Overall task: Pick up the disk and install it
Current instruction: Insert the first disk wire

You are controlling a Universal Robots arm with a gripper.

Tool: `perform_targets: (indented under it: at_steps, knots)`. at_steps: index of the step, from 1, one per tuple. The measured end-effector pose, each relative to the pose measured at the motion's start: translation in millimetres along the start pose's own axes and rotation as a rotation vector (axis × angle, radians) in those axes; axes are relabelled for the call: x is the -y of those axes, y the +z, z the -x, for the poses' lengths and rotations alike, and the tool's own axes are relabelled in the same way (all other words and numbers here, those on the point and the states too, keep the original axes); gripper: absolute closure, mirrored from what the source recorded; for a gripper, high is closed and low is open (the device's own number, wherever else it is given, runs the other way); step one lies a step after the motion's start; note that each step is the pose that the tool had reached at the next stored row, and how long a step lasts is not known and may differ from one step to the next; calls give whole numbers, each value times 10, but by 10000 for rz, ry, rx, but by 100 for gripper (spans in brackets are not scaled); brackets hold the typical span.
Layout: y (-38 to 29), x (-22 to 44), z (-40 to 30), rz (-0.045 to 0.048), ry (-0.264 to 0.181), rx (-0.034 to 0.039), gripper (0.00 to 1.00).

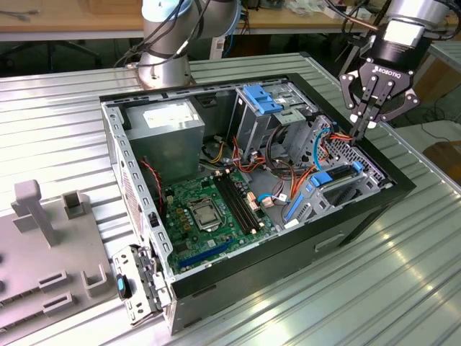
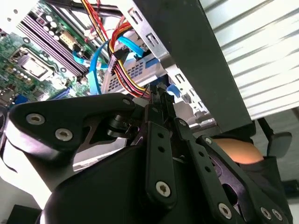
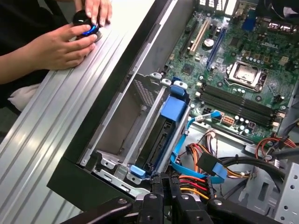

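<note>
White lettering marks the gripper (image 1: 358, 131) body; the power supply label (image 1: 167, 115) cannot be read.

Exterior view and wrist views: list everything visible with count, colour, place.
computer case: one, black, on the table
table: one, silver, under the case
motherboard: one, green, case floor
power supply: one, grey, case corner
the disk: one, dark with blue rails, in the bay by the case wall
cables: several, red, orange, yellow, blue, beside the bay
fixture: one, grey, exterior view's left
knob: one, black and blue, at the hands
hands: two, on the table beside the case
gripper: one, black, shut, above the bay
</note>
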State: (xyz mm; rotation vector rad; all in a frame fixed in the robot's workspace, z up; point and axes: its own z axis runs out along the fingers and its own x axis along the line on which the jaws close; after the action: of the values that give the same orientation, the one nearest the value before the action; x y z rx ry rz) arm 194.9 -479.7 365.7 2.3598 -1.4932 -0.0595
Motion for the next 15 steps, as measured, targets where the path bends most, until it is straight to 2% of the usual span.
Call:
perform_targets:
  at_steps: [1,2,5,7,8,9,10,13,15]
  knots:
    - [5,-7,-16,-95,-35,193,83]
    - [10,-14,-31,-143,-52,292,83]
    - [24,-34,-78,-212,-73,410,83]
    - [28,-41,-93,-257,-72,427,83]
    - [32,-48,-102,-335,-59,418,83]
    - [37,-65,-104,-545,-13,361,83]
    - [42,-80,-100,-636,8,332,83]
    - [57,-138,-74,-765,43,274,83]
    - [61,-150,-68,-881,77,224,83]
